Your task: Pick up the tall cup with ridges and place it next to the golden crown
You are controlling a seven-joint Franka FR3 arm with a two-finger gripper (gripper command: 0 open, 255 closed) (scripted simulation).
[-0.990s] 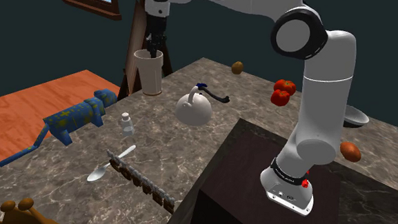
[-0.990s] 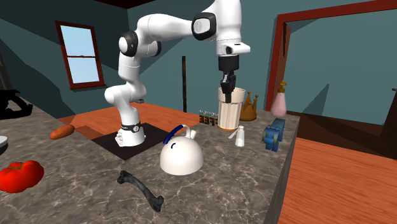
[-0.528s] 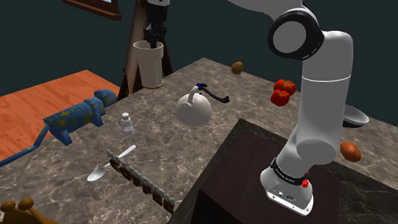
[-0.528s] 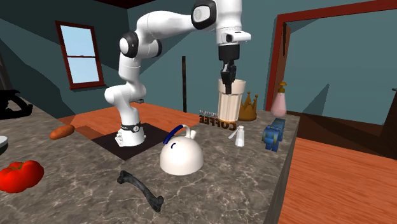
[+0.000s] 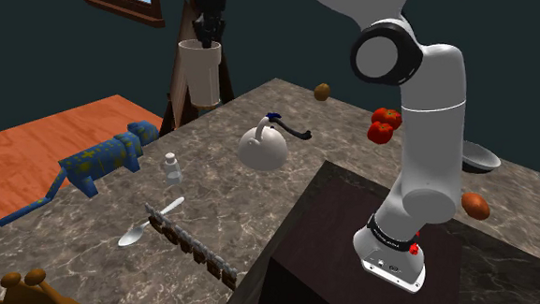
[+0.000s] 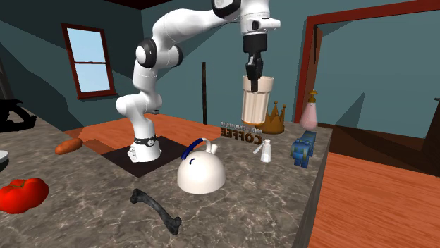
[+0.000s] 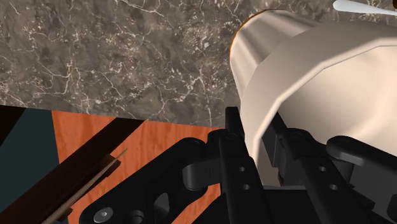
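The tall cup (image 5: 202, 73) (image 6: 256, 98) (image 7: 318, 83) is seen higher than it was one second ago. Back then it was standing on the counter (image 5: 214, 191) (image 6: 247, 204). Now it is held up in the air, clear of the stone top, and the arm is raised with it. The cup's rim is pinched by the black gripper (image 5: 207, 32) (image 6: 252, 74) (image 7: 254, 127). In the wrist view one finger is seen on each side of the cream wall, pressed tight on it. The cup is drawn cream, with ridged sides.

The golden crown (image 5: 26, 293) (image 6: 275, 118) is found at the lower left corner of the shoulder view, well apart from the cup.

The counter is made of dark stone with pale veins. Many things are laid on it: a white kettle (image 5: 262, 147) (image 6: 201, 171), a blue spotted toy animal (image 5: 100, 163) (image 6: 304, 149), a small white bottle (image 5: 172, 167) (image 6: 266, 150), a spoon (image 5: 150, 225), a row of letters (image 5: 192, 243) (image 6: 240, 131), red tomatoes (image 5: 383, 125) (image 6: 21, 194) and a black bone (image 6: 156, 210). A pink bottle (image 6: 311, 111) is seen near the crown.

The room is painted dark teal. A window (image 6: 93, 60) is set in one wall, and a red-brown door frame (image 6: 310, 63) is seen in another. The floor (image 6: 367, 197) is made of orange wood.
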